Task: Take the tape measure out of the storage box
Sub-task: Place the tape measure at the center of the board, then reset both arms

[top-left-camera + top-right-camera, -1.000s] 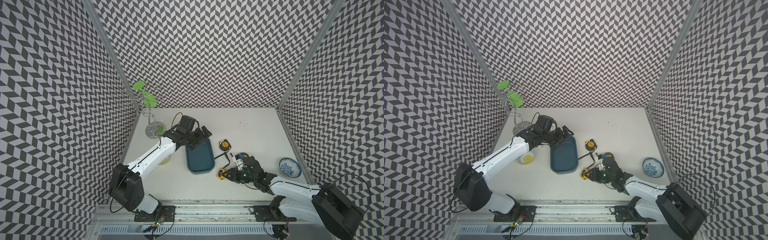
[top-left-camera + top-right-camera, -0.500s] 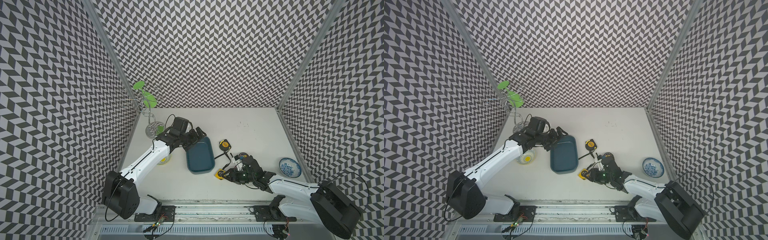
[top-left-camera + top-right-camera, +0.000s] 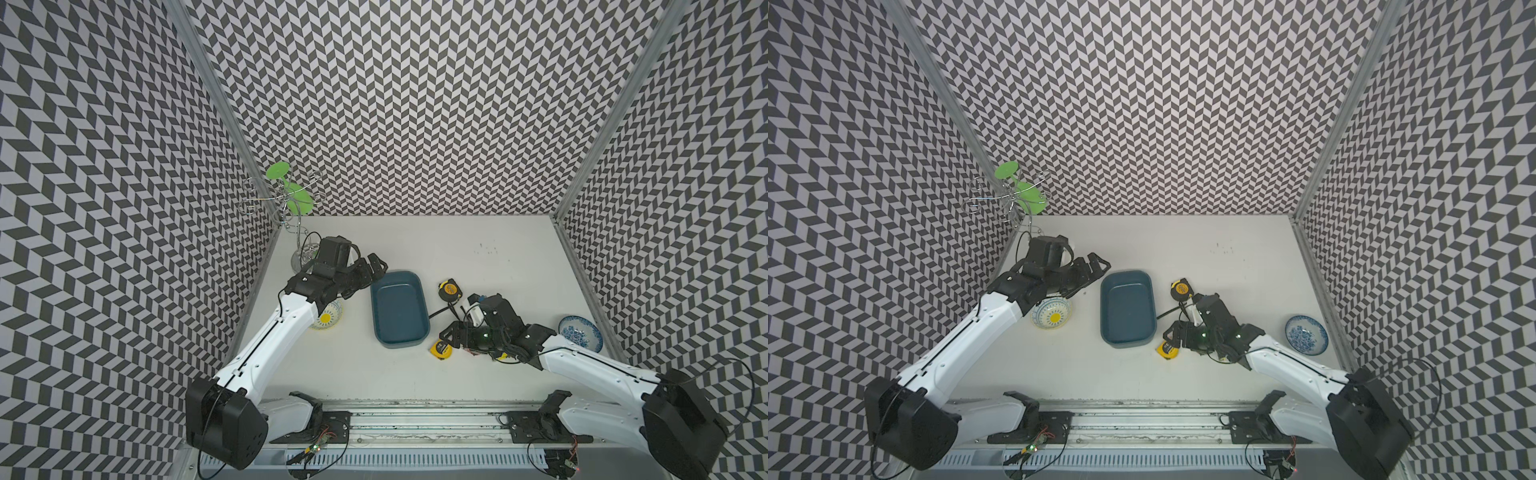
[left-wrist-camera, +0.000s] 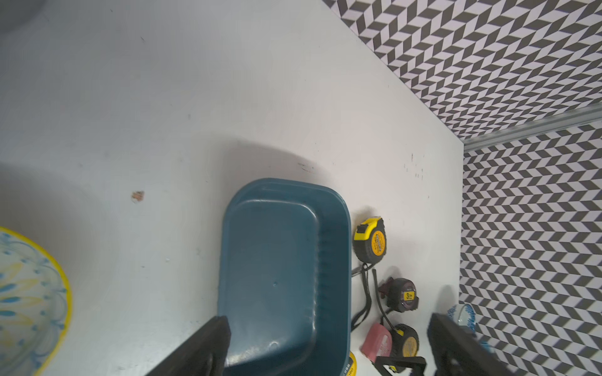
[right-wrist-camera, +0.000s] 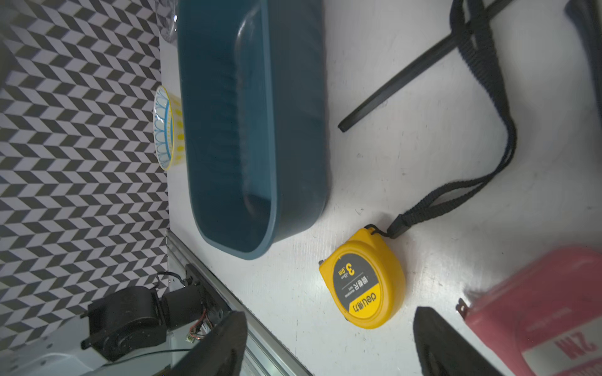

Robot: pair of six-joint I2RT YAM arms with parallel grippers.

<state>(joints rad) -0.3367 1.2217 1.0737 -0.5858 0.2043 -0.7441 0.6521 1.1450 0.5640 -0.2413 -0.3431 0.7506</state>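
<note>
Just off the near right corner of the storage box, toward the front edge of the bench, finds the yellow tape measure lying flat, label up, strap trailing away, so counts as already out of the empty-looking box. Hangs the right gripper low over it with jaws spread and pinching nothing, apparently to leave it free. Parks the left gripper at the box's far left corner, jaws spread and empty, probably to stay clear.
</note>
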